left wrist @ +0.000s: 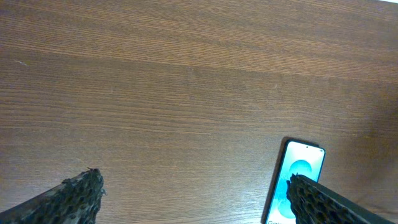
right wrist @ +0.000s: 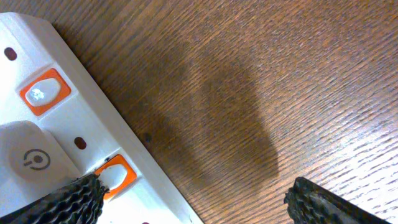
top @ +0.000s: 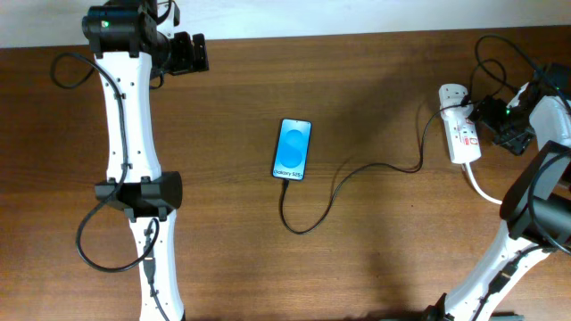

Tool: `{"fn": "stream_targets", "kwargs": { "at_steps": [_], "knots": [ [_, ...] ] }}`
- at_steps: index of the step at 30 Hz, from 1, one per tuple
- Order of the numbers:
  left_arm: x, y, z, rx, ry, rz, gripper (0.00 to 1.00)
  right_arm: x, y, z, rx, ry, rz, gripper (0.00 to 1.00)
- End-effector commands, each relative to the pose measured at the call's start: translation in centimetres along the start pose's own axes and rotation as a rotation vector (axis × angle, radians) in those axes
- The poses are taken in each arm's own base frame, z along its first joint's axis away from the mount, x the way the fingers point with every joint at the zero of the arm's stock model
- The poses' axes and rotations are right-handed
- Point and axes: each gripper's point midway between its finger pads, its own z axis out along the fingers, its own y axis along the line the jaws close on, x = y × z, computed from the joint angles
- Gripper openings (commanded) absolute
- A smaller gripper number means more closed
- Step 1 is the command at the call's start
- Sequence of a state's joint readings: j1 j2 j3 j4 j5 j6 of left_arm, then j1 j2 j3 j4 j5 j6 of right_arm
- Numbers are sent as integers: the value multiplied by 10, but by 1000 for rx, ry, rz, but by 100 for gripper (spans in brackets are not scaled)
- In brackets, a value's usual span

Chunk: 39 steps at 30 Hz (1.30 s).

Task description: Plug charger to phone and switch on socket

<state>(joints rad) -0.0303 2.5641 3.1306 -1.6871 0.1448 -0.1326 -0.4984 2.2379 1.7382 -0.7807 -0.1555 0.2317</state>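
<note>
The phone (top: 293,149) lies face up mid-table, its blue screen lit; it also shows in the left wrist view (left wrist: 297,176). The charger's thin black cable (top: 357,169) runs from the phone's near end in a loop to the white adapter (top: 453,111), which sits in the socket strip (top: 464,141). In the right wrist view the socket strip (right wrist: 74,118) shows orange-red switches (right wrist: 43,92) and the adapter (right wrist: 25,158). My right gripper (right wrist: 199,199) is open, its left finger over the strip beside a switch (right wrist: 118,174). My left gripper (left wrist: 196,196) is open and empty, far back left (top: 192,53).
The strip's thick white cord (top: 482,189) runs toward the front right. The robots' own black cables loop at the back right (top: 500,53) and beside the left arm (top: 85,245). The wooden table's back edge (top: 357,34) meets a white wall.
</note>
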Motion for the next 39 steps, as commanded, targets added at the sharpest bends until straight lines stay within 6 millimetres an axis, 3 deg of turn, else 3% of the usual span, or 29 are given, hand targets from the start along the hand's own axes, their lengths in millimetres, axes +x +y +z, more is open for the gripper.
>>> {"fn": "stream_targets", "kwargs": {
  "at_steps": [1, 7, 27, 39],
  "knots": [
    [0, 2, 0, -12, 1, -13, 99, 12, 27, 13, -48, 40, -59, 98],
    [0, 2, 0, -12, 1, -13, 99, 20, 22, 32, -42, 78, -52, 98],
    [0, 2, 0, -12, 1, -13, 99, 39, 53, 34, -102, 132, -130, 98],
    [0, 2, 0, -12, 1, -13, 100, 50, 57, 32, -116, 171, -164, 98]
  ]
}}
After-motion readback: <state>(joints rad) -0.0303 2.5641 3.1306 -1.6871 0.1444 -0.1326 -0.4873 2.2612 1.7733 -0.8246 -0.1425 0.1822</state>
